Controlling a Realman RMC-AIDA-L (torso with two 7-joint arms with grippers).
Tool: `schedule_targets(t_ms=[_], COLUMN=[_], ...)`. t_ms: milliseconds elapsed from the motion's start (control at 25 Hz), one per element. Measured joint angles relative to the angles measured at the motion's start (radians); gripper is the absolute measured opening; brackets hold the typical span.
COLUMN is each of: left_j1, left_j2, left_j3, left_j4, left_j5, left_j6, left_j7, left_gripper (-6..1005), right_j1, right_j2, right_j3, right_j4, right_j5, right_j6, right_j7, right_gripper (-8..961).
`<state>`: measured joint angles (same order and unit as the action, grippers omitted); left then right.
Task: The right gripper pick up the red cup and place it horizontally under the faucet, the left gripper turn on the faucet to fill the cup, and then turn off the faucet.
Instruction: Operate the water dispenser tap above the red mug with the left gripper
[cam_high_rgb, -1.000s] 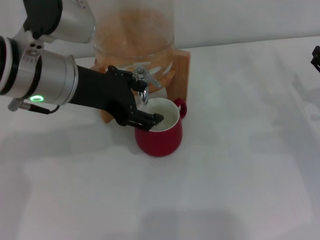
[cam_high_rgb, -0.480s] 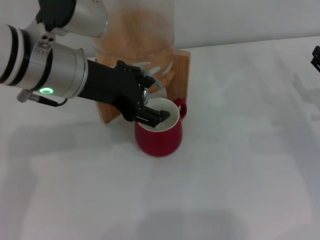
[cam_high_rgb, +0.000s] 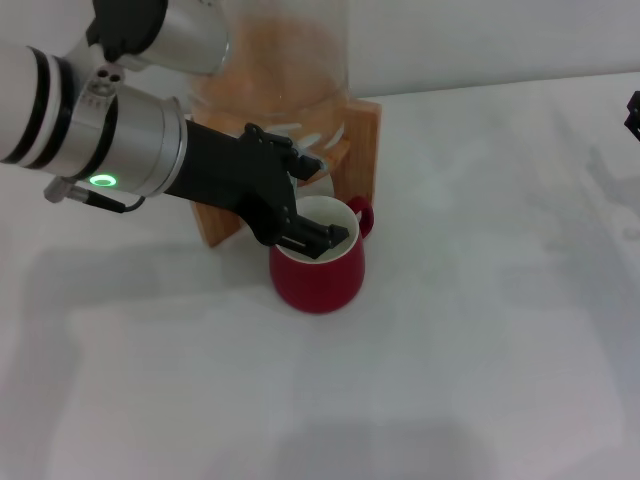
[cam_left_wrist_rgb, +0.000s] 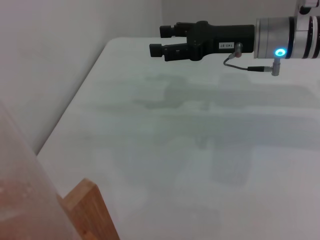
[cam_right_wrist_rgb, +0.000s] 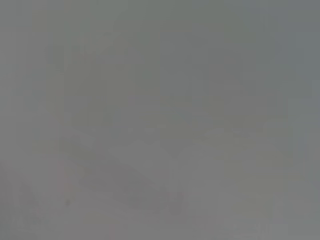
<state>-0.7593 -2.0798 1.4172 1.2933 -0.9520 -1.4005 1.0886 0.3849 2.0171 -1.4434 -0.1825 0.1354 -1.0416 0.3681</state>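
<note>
Red cup (cam_high_rgb: 318, 275) under left gripper (cam_high_rgb: 310, 195), jaws unclear; right gripper (cam_left_wrist_rgb: 167, 41) jaws parted, empty.

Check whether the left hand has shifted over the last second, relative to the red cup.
Yes. The left hand has slid to the robot's right, over the red cup, which sits unmoved before the wooden stand.

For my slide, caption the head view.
Left pincer at the faucet, above the red cup standing before the wooden stand.
</note>
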Motion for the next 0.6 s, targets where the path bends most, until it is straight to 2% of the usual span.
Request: schedule_targets(t_ms=[600], left_j1=[-0.033], left_j2=[0.002], left_j3=[-0.005], left_j4=[-0.039], left_j5=[-0.001], left_j6=[0.007], left_j7=[0.017], left_gripper=[833], right_j1=[-0.002], right_j2=[0.0], right_j3=[0.0], right_j4=[0.0], right_j5=[0.0], right_j6=[-0.001], right_j7=[0.0], right_gripper=[843])
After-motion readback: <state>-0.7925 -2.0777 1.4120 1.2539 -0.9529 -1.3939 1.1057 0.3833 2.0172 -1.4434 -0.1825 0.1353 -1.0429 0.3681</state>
